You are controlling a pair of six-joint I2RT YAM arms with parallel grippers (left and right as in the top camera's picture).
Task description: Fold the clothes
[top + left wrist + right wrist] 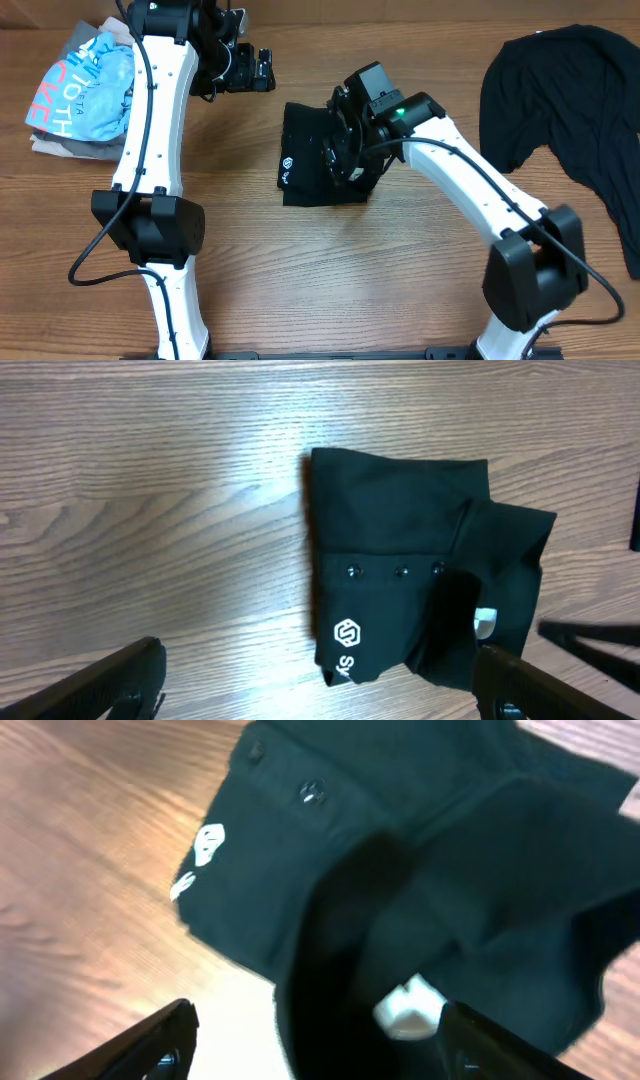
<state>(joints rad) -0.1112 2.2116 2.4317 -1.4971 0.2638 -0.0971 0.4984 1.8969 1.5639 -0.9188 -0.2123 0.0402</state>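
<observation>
1. Black folded shirt lies mid-frame on the table, logo up, rumpled along its right side.
2. My right tool sits open over that rumpled side, gripping nothing; can't tell if it touches the cloth.
3. My left tool is open too, up-frame and off the shirt.
4. Best move, I judge: lift the right tool straight up so no finger snags the fold.
5. Unfolded black shirt waits upper right, blue pile upper left.
</observation>
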